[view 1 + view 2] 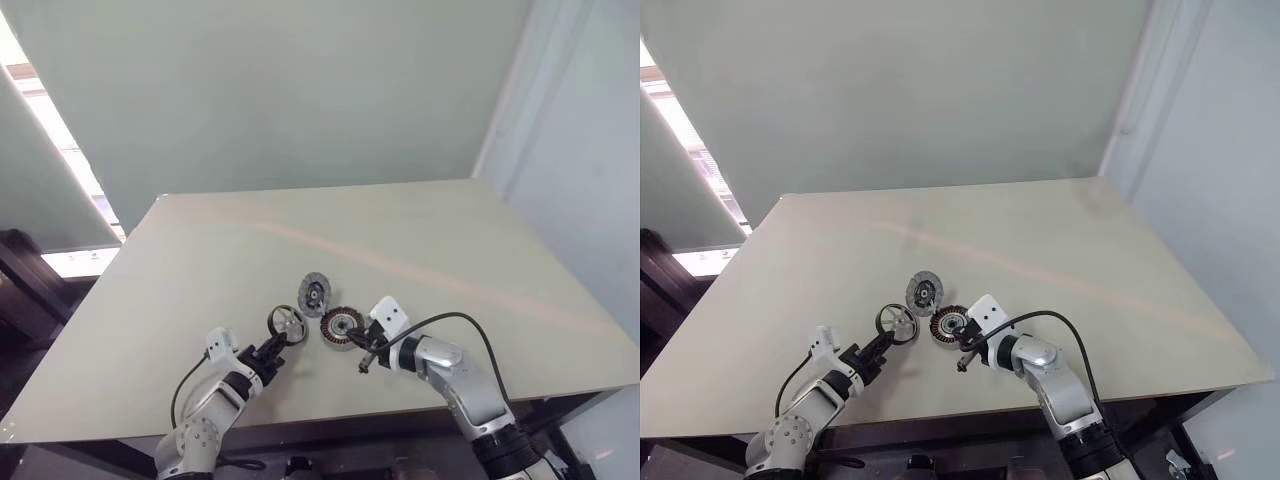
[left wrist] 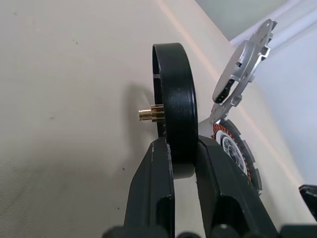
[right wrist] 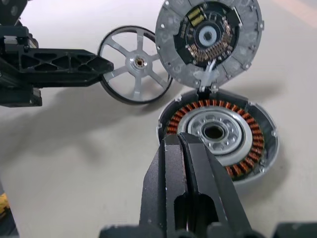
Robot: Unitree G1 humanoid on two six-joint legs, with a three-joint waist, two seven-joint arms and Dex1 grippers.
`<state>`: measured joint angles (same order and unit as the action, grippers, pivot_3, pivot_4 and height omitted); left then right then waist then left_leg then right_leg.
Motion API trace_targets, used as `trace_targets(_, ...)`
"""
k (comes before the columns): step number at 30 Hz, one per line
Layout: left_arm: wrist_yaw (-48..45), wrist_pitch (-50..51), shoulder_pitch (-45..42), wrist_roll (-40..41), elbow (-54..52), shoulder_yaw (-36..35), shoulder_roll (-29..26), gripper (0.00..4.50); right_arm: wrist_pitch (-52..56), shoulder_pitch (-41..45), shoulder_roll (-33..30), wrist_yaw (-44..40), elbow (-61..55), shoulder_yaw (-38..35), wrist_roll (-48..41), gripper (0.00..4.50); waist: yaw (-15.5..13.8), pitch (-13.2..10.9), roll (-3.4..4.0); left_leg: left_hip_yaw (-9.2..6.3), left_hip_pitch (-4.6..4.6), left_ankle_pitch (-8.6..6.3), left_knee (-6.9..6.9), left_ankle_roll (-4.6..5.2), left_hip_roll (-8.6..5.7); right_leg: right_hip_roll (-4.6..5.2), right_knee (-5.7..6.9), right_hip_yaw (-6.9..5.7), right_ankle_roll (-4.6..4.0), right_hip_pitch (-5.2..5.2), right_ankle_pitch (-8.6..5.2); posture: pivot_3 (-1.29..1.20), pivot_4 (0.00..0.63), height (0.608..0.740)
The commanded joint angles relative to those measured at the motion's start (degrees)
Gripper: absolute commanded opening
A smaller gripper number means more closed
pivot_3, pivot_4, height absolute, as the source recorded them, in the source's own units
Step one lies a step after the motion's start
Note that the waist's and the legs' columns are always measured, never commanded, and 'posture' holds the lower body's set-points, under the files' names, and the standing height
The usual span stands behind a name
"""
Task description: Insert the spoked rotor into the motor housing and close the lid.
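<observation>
The rotor stands on edge, pinched at its rim by the left end effector, just beside the open housing. The right end effector, fully closed and empty, hovers at the housing's near edge. Such a thin rim grip could let the rotor twist and jam against the windings or the raised lid.

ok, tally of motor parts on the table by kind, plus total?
Spoked rotor: 1, upright, rim pinched in the left tool.
Motor housing: 1, open, copper windings showing.
Lid: 1, raised, joined to the housing's edge.
Total: 3
</observation>
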<state>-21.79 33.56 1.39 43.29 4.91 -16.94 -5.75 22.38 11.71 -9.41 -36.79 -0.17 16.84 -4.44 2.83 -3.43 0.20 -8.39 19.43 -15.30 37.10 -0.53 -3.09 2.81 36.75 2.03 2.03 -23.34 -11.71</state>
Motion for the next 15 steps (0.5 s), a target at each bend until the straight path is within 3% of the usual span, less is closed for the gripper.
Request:
trace_targets(1, 0.52, 0.20, 0.40, 2.03, -0.06, -2.72, 0.36, 0.26, -0.51, 0.83, 0.01, 0.09, -2.40, -0.62, -1.20, 0.00, 0.01, 0.00, 0.00, 0.00, 0.00, 0.00, 0.00, 0.00, 0.00, 0.00, 0.00, 0.00, 0.00, 0.00, 0.00, 0.00, 0.000, 0.740)
trace_targets(5, -0.70, 1.91, 2.28, 8.30, -1.58, -6.42, 1.28, 0.26, -1.14, 0.91, -0.41, -0.49, -2.34, -0.42, -1.60, 0.00, 0.02, -0.01, -0.08, 0.00, 0.06, -0.01, -0.05, 0.00, 0.01, 0.00, -0.01, 0.00, 0.01, -0.11, 0.00, 0.00, 0.000, 0.740)
trace_targets(11, 1.63, 10.75, 6.52, 24.01, -2.65, -13.85, 1.90, 0.26, -2.09, 0.87, -1.86, -2.11, -2.43, -0.79, -2.45, 0.00, -0.01, -0.04, -0.12, -0.05, 0.12, -0.04, -0.18, 0.01, 0.03, 0.01, -0.08, -0.03, 0.13, -0.20, 0.07, 0.00, 0.000, 0.740)
trace_targets(15, 0.51, 16.38, 10.58, 28.58, -6.23, -12.56, 0.94, 0.26, -2.41, 0.55, -3.30, -2.81, -2.32, -1.38, -2.59, 0.00, 0.01, -0.09, -0.20, 0.00, 0.12, -0.06, -0.14, 0.00, 0.01, 0.03, -0.09, -0.01, -0.01, -0.16, -0.03, 0.00, 0.000, 0.740)
